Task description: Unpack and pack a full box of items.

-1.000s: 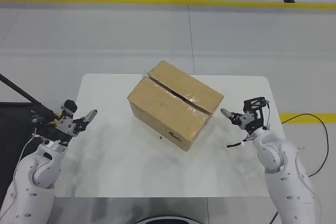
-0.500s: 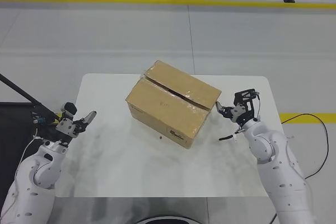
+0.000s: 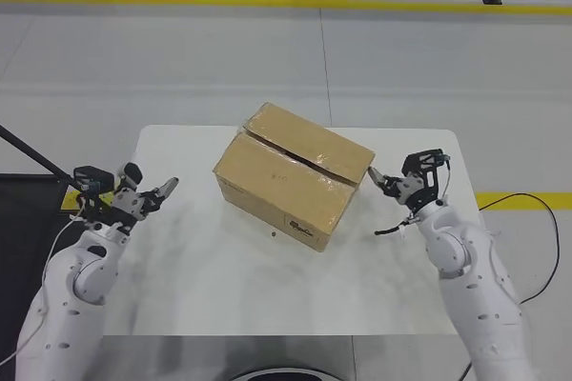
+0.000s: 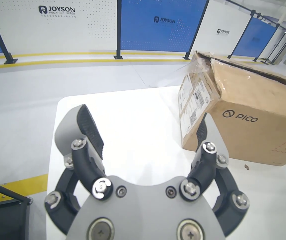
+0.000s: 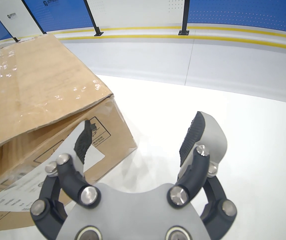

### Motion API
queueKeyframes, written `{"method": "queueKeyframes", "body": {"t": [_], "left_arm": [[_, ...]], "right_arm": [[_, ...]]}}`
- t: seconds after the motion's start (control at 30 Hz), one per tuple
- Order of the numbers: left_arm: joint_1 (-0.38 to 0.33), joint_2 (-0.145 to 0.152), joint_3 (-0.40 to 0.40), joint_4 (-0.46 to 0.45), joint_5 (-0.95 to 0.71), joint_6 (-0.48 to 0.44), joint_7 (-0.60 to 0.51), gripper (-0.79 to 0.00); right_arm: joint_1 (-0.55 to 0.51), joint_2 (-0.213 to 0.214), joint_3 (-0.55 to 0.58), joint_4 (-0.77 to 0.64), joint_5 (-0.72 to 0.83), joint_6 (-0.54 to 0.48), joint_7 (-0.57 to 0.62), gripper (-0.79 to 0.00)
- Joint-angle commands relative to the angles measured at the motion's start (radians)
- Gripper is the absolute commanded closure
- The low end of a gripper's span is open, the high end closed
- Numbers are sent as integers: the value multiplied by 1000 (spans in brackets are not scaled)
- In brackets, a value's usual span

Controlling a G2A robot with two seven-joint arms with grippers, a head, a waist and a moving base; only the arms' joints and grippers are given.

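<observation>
Box (image 3: 296, 176), top view: parked skewed on the counter (image 3: 210, 276), flaps down under shiny tape (image 3: 310, 164). Well left of it, left claw (image 3: 154, 183) spread wide; right claw (image 3: 389, 181) spread too, just off the right corner.

Left wrist view: claw (image 4: 143, 118) gaping, empty, box (image 4: 245, 126) ahead, apart.

Right wrist view: claw (image 5: 143, 121) gaping, empty, box (image 5: 33, 88) end close beside one finger (image 5: 84, 141).

Probably stiff cardboard, heavy-ish if full, tape slick; best pressed from both ends.
</observation>
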Motion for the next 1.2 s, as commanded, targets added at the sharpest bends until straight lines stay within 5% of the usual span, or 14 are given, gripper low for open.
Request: {"method": "queueKeyframes", "body": {"t": [0.0,0.23,0.53,0.83,1.17], "left_arm": [[-45,-2,35,24,26,17,-17,-785],[-214,-18,167,159,107,46,-25,-785],[-362,-42,303,310,173,51,9,-785],[-382,-42,344,348,217,-39,58,-785],[-327,-28,335,295,238,-151,98,-785]], "right_arm": [[-42,8,40,-39,25,-43,-9,-785],[-213,38,210,-180,188,-252,-5,-785],[-220,40,217,-186,192,-256,-1,-785],[-220,40,217,-186,192,-256,-1,-785],[-220,40,217,-186,192,-256,-1,-785]]}}
